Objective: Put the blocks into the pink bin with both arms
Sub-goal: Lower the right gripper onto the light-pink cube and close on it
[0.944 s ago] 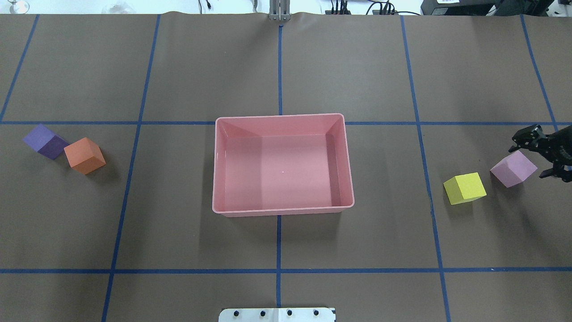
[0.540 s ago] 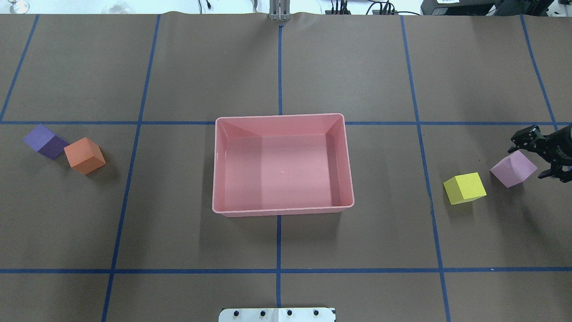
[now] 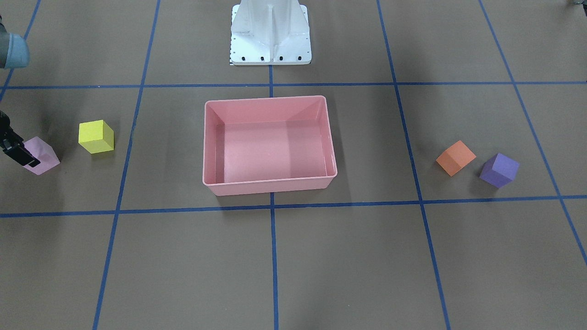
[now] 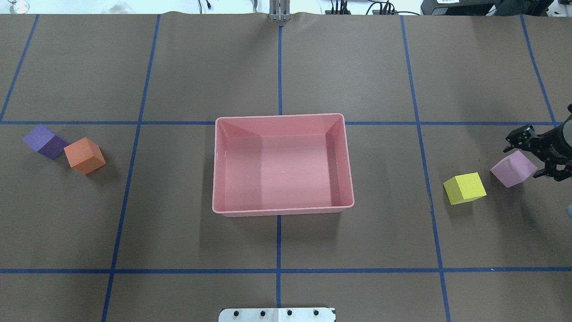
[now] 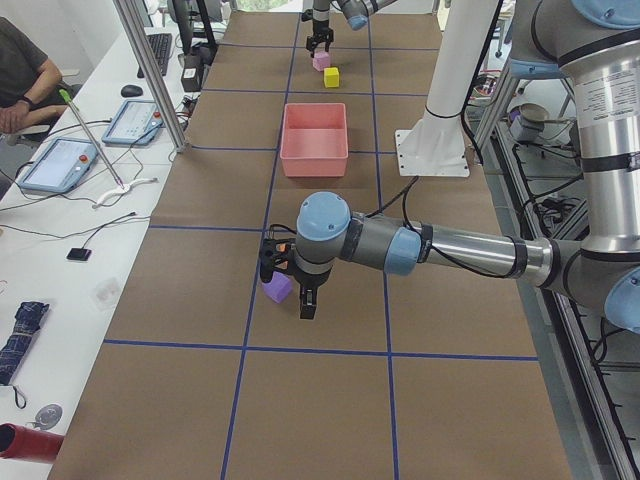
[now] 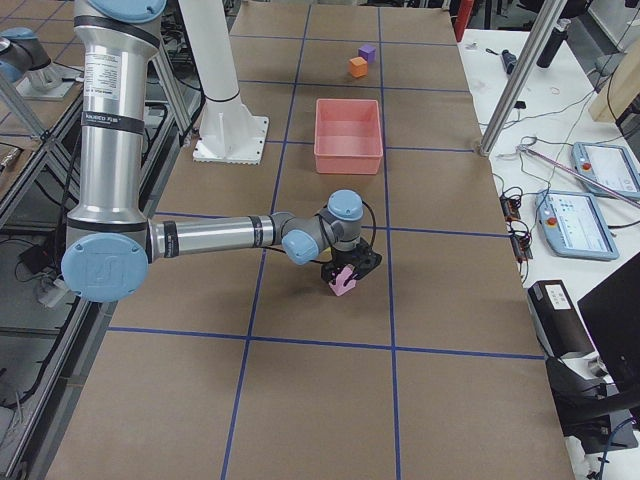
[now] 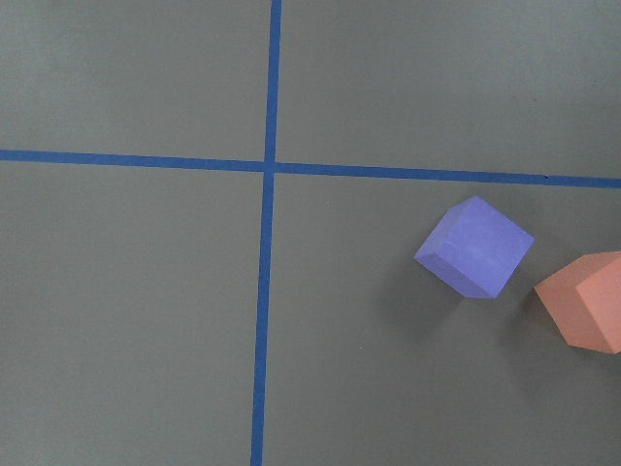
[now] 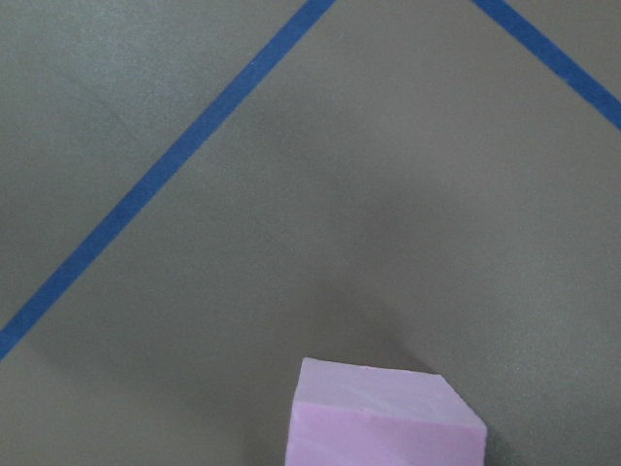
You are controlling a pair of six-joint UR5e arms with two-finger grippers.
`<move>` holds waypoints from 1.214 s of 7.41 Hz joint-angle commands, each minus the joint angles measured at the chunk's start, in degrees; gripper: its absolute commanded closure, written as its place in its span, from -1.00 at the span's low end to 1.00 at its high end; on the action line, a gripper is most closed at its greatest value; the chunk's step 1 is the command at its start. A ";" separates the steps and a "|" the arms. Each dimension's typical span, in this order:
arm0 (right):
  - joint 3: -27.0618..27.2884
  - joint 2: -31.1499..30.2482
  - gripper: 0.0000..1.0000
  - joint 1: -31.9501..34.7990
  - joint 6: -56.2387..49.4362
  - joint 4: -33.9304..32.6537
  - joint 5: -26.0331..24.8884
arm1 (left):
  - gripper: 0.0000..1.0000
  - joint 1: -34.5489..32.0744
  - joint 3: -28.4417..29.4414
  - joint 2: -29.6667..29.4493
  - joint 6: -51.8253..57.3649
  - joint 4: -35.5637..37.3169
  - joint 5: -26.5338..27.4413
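The pink bin stands empty at the table's middle. The lilac block and the yellow block lie to its right. The purple block and the orange block lie far left, with a small gap between them. My right gripper is open, low over the lilac block, with one finger on each side of it. It also shows at the edge of the front view. My left gripper shows only in the left side view, above the purple block; it is open.
The white pedestal base stands behind the bin. Blue tape lines cross the brown table cover. An operator sits beside the table with tablets and cables on a side bench.
My right gripper has edged a little further over the lilac block. The blocks and the bin have not moved.
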 commanded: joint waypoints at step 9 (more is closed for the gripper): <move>2.22 0.08 1.00 -1.72 0.05 -0.31 -0.06 | -0.99 0.00 -0.12 0.10 0.03 0.08 0.08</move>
